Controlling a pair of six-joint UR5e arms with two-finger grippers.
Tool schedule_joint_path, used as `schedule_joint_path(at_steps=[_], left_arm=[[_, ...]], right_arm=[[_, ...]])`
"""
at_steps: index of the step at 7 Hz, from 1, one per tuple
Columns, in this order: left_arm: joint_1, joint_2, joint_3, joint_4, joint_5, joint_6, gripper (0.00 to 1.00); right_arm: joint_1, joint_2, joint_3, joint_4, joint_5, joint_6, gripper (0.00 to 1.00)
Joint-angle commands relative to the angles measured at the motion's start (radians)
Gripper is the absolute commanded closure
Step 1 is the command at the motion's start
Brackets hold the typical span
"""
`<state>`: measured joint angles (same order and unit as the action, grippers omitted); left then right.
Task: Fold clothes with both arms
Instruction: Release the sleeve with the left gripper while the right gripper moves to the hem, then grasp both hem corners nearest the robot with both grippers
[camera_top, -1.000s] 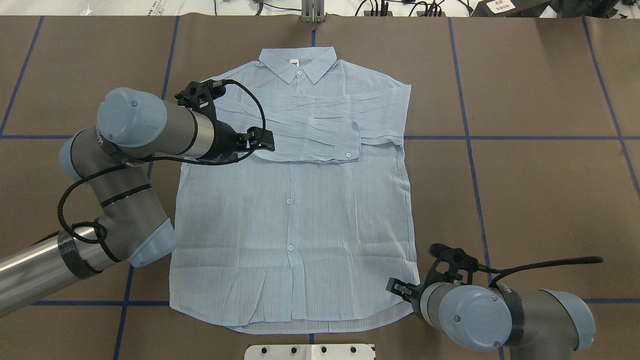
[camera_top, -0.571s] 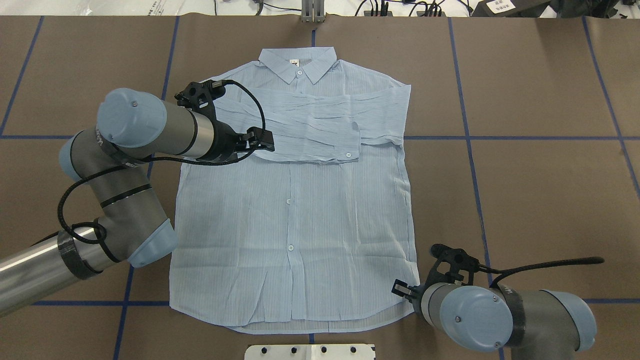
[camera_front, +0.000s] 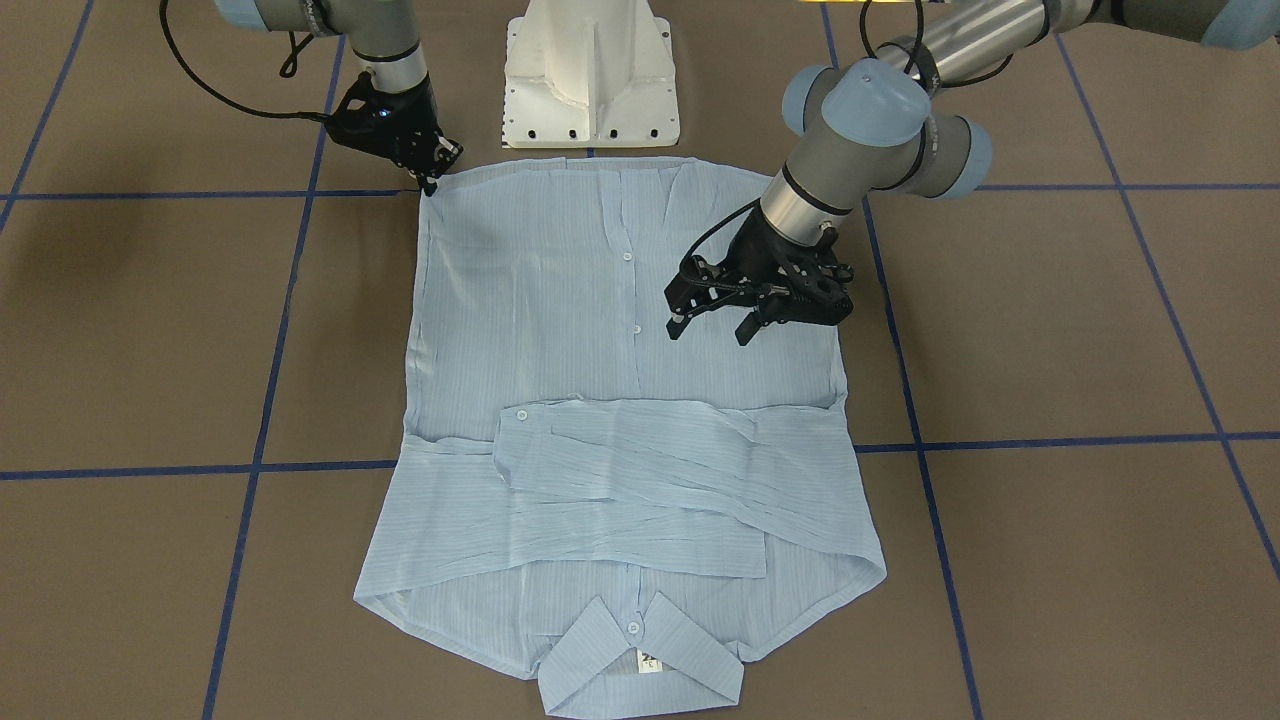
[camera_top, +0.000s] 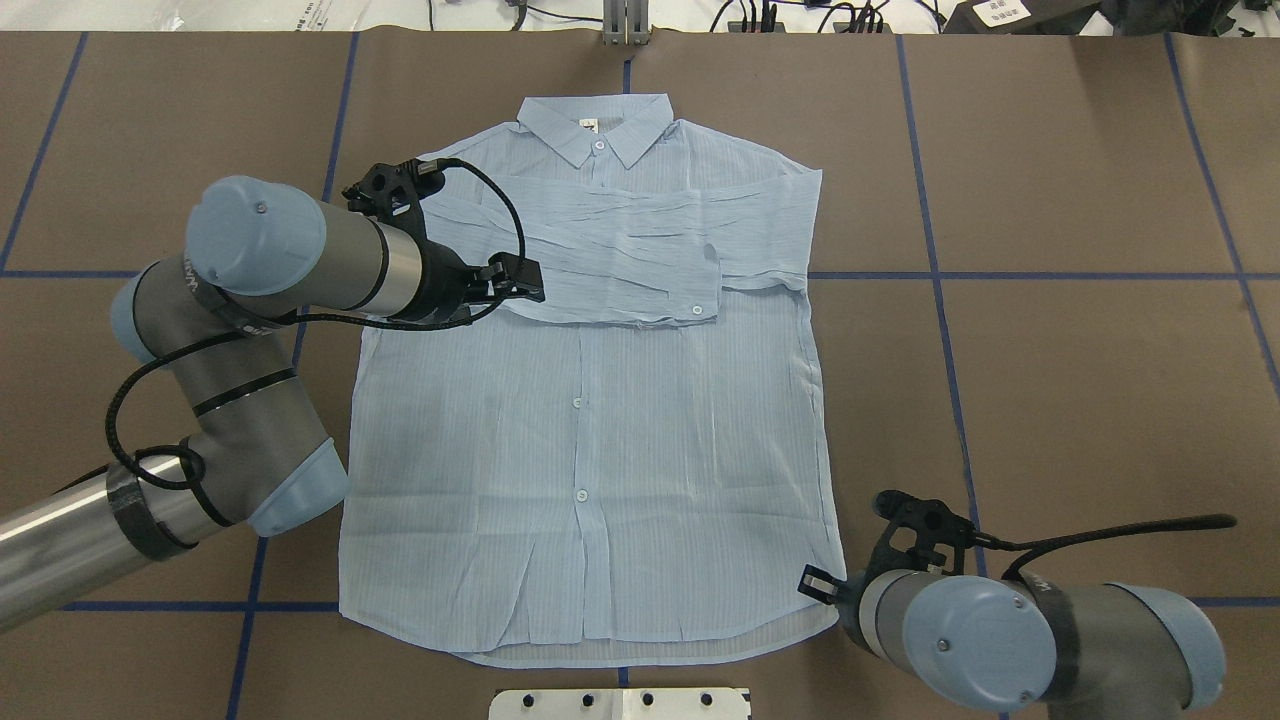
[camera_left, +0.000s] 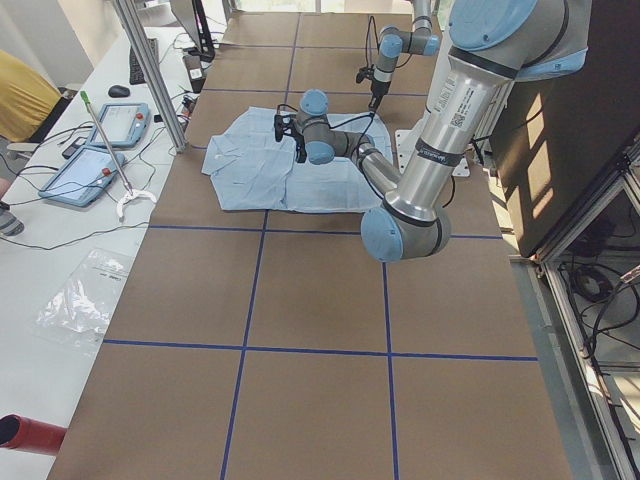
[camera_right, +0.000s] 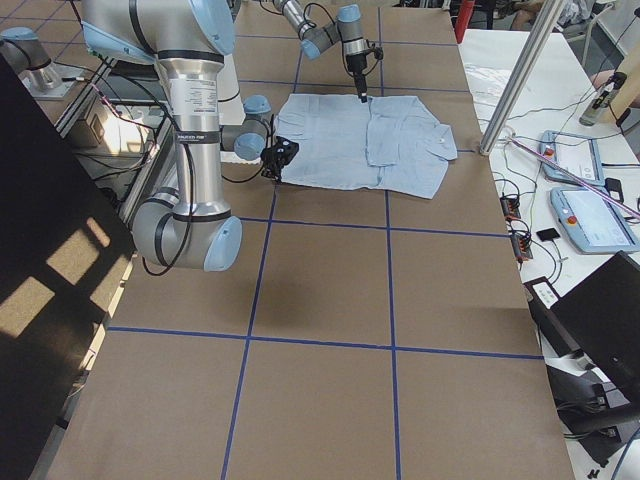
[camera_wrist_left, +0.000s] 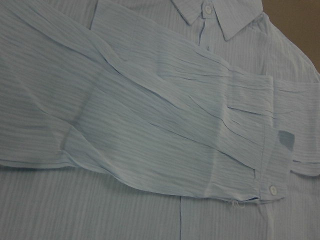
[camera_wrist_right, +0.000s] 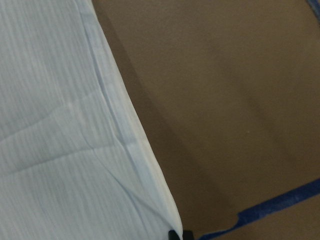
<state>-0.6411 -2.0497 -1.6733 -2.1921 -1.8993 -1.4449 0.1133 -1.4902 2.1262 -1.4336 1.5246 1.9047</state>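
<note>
The pale-blue striped shirt (camera_top: 600, 450) lies flat and face up on the brown table, collar at the far side. Both sleeves are folded across its chest (camera_front: 640, 470). My left gripper (camera_top: 532, 282) is open and empty, hovering just over the shirt's left side below the folded sleeves; it shows spread in the front view (camera_front: 712, 330). The left wrist view shows the crossed sleeves (camera_wrist_left: 150, 150) and a cuff button. My right gripper (camera_front: 428, 183) has its tips together at the shirt's near right hem corner (camera_wrist_right: 172, 220). I cannot tell whether cloth is between them.
The white pedestal base (camera_front: 590, 70) stands at the table's near edge, just behind the hem. Blue tape lines (camera_top: 940, 350) cross the brown table top. Side benches hold tablets (camera_left: 100, 150) and a metal post (camera_right: 520, 70) stands past the collar end.
My right gripper has closed at the hem corner. My left arm has barely moved. The shirt has not moved.
</note>
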Motion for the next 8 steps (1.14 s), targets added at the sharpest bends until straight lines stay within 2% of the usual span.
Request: schedule_joint_path(at_steps=[1,2,4,5,6,8], left_arm=[[0.006,0.17,-0.153,0.002,0.006,-0.009,0.0],[0.036,0.225,-0.179,-0.001,0.038,-0.094,0.0],[0.211,0.375,-0.306,0.011,0.155,-0.237,0.0],[0.277,0.37,-0.345,0.122,0.175,-0.344,0.0],[0.344,0.371,-0.402,0.253,0.207,-0.371,0.0],[0.434,0.379,-0.418,0.327,0.227,-0.446,0.0]], right_arm=[[-0.02,-0.071,0.063,0.002,0.0,-0.001,1.0],[-0.027,-0.073,0.064,0.001,-0.001,0.001,1.0],[-0.033,-0.073,0.061,0.001,-0.004,0.001,1.0],[-0.034,-0.073,0.06,0.001,-0.004,0.001,1.0],[-0.034,-0.073,0.058,0.001,-0.004,0.001,1.0],[-0.034,-0.071,0.058,0.001,-0.004,0.001,1.0]])
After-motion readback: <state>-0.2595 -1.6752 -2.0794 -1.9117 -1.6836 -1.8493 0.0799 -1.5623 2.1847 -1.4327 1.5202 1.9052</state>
